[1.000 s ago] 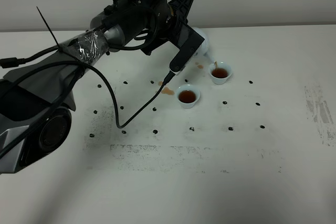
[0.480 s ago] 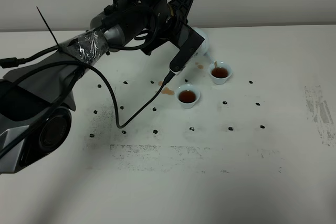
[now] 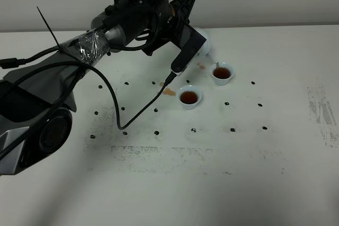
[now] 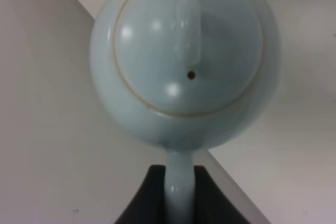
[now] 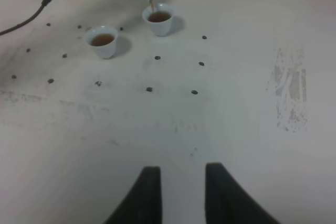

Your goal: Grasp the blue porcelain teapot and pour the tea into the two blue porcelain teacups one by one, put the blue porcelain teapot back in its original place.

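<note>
Near the table's (image 3: 296, 183) far edge, left fingers (image 4: 210, 198) pinch the teapot's (image 4: 184, 61) handle.

Glossy porcelain on a matt, scuffed white table.
The pale blue teapot (image 4: 178, 61) and two teacups (image 3: 189, 97) (image 3: 222, 73) have a smooth, shiny glaze; the tabletop (image 3: 212, 183) looks dull, stained and worn.

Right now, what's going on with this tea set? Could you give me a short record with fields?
Teapot: blue porcelain teapot, lifted and tipped, spout over the far cup
Holder: left gripper, shut on the teapot's handle
Far cup: teacup, holds brown tea, thin stream at its rim
Near cup: teacup, holds brown tea
Spills: tea spots on the white table
Other arm: right gripper, holding nothing, away from the cups
</note>
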{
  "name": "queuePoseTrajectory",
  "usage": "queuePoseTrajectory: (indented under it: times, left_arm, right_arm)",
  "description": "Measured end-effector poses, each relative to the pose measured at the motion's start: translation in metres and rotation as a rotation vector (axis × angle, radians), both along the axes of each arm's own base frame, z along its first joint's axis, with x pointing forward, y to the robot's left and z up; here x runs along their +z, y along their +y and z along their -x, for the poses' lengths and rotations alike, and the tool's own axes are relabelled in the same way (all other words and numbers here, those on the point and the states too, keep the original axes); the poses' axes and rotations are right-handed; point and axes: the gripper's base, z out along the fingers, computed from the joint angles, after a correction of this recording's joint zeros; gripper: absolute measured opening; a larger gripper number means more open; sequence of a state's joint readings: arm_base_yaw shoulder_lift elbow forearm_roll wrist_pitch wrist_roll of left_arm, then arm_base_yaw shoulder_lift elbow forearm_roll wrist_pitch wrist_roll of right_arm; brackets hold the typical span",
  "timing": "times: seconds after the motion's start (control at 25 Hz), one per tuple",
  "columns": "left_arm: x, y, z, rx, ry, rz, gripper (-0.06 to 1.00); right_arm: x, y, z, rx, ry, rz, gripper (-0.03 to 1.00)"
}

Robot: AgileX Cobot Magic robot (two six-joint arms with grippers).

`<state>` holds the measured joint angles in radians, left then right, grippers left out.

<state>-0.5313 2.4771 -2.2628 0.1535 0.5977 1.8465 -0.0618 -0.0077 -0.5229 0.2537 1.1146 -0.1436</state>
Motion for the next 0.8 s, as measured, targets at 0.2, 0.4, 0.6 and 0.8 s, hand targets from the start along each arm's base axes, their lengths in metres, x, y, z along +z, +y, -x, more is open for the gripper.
queuePoseTrajectory:
  times: [0.2,0.4,0.6,0.8]
  left_arm:
    - [-0.0017,0.0012,0.0016,0.005,0.026,-0.013,0.09]
    - [-0.0022,0.0015,0.0021,0.024,0.039,-0.002,0.09]
    - [-0.0023,0.0013,0.0022,0.090,0.063,0.056,0.09]
    - [-0.0014,-0.0009,0.0044,0.203,0.129,0.181,0.09]
  right_arm:
    - [0.0000,0.0000,0.0000,0.000,0.000,0.000,0.24]
    - [0.0000,0.0000,0.0000,0.000,0.000,0.000,0.24]
    - [0.0000,0.0000,0.0000,0.000,0.000,0.000,0.24]
    - [0.0000,0.0000,0.0000,0.000,0.000,0.000,0.24]
